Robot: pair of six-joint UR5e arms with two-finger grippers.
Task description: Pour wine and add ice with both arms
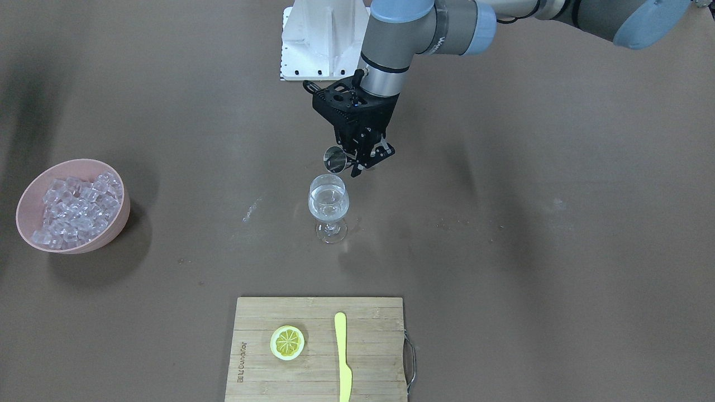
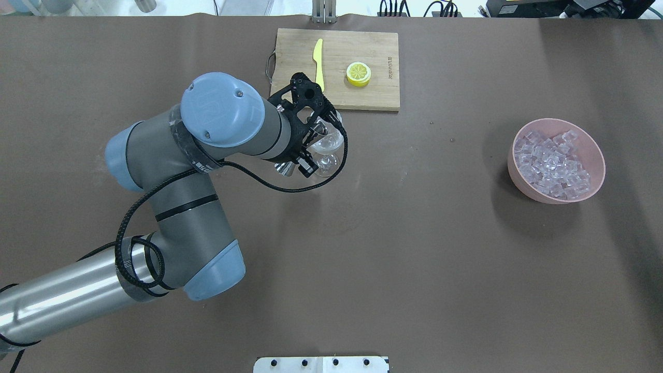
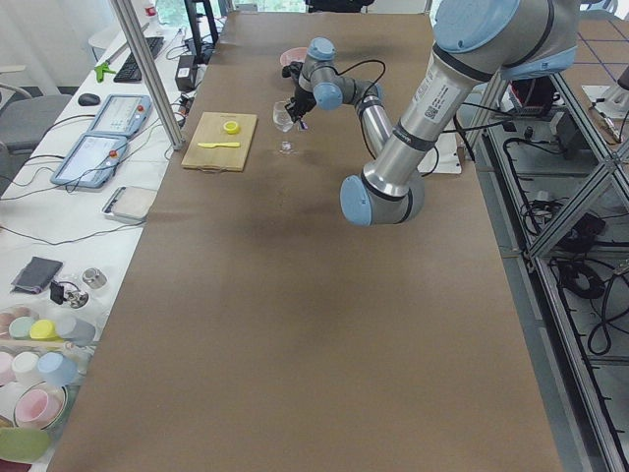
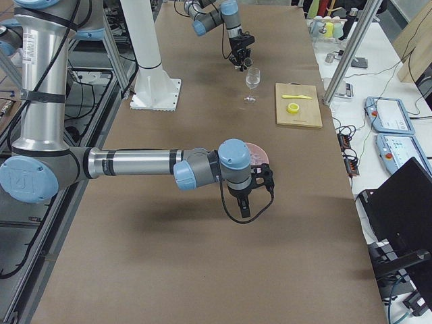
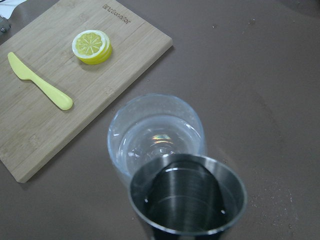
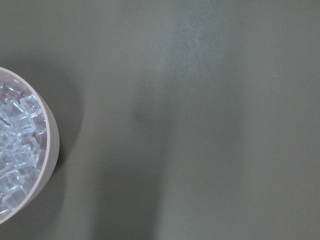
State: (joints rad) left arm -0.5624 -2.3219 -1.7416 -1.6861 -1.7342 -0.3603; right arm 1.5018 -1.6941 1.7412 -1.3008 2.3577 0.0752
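Holding a steel cup (image 1: 335,159) clenched in my left claw (image 1: 357,162), I have it tipped just above the wine glass (image 1: 328,204), close to the rim. Clear wine (image 1: 328,211) sits in the glass. Well apart, the ice (image 1: 78,204) is heaped in a pink bowl (image 1: 125,212). My right claw (image 4: 245,206) hangs beside that bowl; whether it is clenched or released I cannot tell.

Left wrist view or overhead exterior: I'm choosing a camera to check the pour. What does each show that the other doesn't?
Only the wrist view looks into the steel cup and shows wine in the glass. Only the overhead shows the left arm and the bowl of ice. Both show the cutting board, lemon slice and knife.
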